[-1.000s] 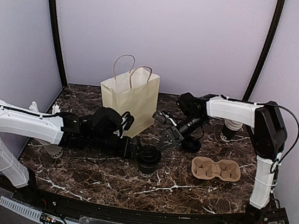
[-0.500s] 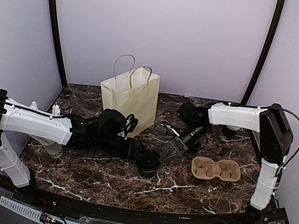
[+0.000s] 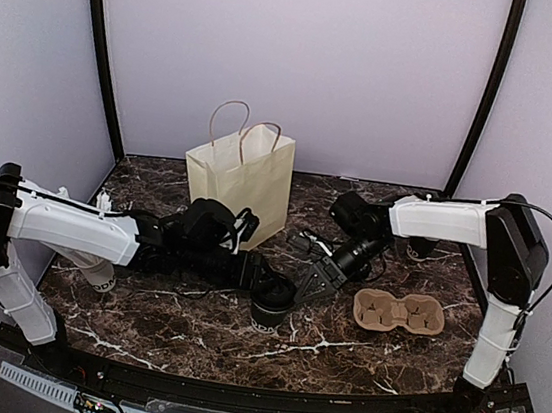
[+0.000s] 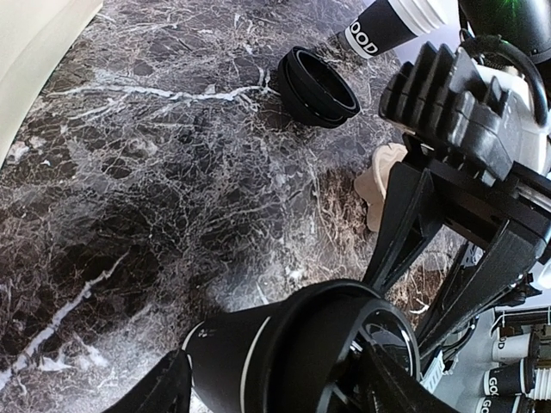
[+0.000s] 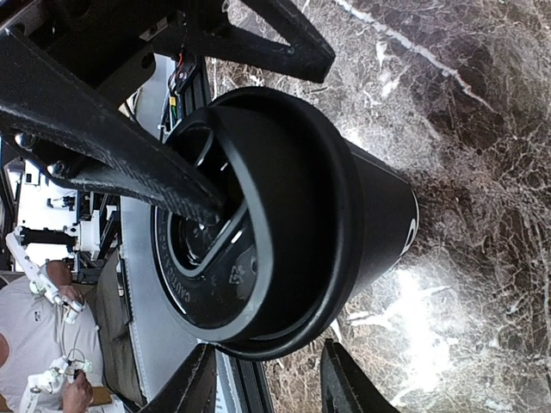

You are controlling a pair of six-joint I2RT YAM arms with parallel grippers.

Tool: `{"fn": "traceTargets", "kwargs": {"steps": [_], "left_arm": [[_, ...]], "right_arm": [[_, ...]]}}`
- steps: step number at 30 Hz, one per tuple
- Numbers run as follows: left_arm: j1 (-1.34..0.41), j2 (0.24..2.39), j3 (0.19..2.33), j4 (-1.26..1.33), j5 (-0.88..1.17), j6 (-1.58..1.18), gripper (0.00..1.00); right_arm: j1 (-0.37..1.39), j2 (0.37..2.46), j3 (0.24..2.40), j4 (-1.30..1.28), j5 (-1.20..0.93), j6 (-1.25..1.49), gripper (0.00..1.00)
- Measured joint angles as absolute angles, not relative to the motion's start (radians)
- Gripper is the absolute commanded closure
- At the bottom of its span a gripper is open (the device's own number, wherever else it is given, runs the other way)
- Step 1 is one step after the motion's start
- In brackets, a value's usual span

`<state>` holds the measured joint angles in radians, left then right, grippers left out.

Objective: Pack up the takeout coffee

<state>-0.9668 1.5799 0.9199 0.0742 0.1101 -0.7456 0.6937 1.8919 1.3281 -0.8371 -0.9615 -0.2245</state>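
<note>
A black coffee cup [image 3: 272, 302] with a black lid stands mid-table. My left gripper [image 3: 265, 294] reaches it from the left. In the left wrist view the cup [image 4: 284, 361] lies between the jaws of that gripper [image 4: 271, 383]. The fingers are close to its sides, but I cannot make out contact. My right gripper [image 3: 309, 279] is at the cup's right side. Seen from the right wrist, the gripper [image 5: 271, 379] is open with its fingertips just short of the lid's rim [image 5: 284, 215]. The tan two-hole tray [image 3: 399, 312] lies empty to the right.
A cream handled paper bag [image 3: 241, 177] stands behind the left gripper. A loose black lid [image 4: 318, 86] and a second cup [image 4: 387, 21] sit beyond the tray [image 4: 379, 181]. A white cup of wrapped sticks [image 3: 97, 270] is at the far left, partly hidden by the left arm.
The right gripper moved slightly toward the near edge beside the cup. The left arm reached further right, its jaws narrowing round the cup, which shifted slightly toward the near edge.
</note>
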Motion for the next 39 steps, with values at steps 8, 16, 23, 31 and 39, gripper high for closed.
{"fn": "traceTargets", "kwargs": {"steps": [8,16,23,31,39], "left_arm": [[-0.967,1.559,0.879,0.104,0.118,-0.785,0.36],[-0.967,1.491,0.779,0.168,0.101,-0.854,0.39],[-0.968,1.484,0.744,0.224,0.086,-0.9,0.4],[-0.975,1.484,0.725,0.262,0.079,-0.936,0.43],[-1.008,1.458,0.702,0.264,0.031,-0.974,0.45]], "right_arm": [[0.694,1.898,1.328,-0.821,-0.976,-0.196,0.5],[0.733,1.905,1.336,-0.822,-0.991,-0.195,0.45],[0.777,1.907,1.364,-0.819,-0.987,-0.174,0.45],[0.787,1.924,1.377,-0.811,-0.965,-0.132,0.5],[0.788,1.97,1.401,-0.804,-0.966,-0.115,0.45]]}}
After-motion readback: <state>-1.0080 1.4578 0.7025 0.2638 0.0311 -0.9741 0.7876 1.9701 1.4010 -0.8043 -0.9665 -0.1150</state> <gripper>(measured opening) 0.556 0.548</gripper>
